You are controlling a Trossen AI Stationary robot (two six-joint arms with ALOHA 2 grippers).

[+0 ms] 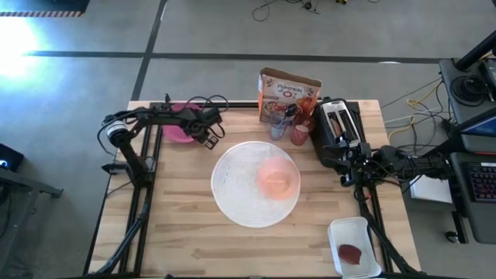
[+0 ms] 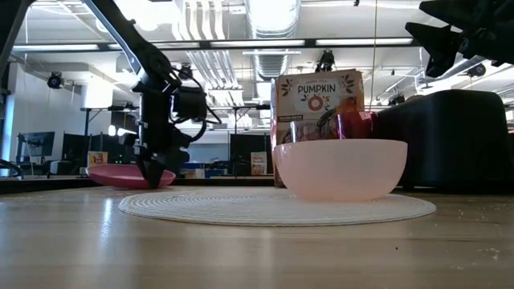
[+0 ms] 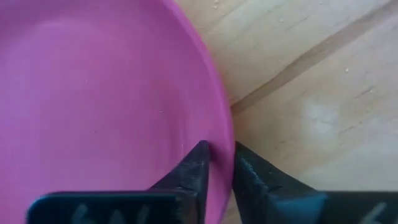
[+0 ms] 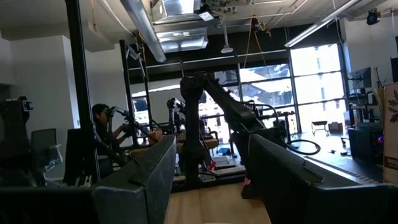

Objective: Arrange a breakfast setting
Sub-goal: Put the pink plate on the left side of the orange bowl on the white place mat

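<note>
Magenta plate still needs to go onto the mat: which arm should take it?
Left. The left gripper is closed on the magenta plate rim at the table's far left, beside the white mat. The right gripper sits open by the toaster.

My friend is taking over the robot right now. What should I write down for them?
Left gripper: fingers on either side of the magenta plate's rim, at the table's far left. The plate is on the table, not on the mat.
Right gripper: open, waiting at the right edge beside the black toaster.
Done: peach bowl sits on the white mat in the middle.
Left: cereal box, pink cup and clear glass are grouped behind the mat. Plate needs moving to the mat.
</note>
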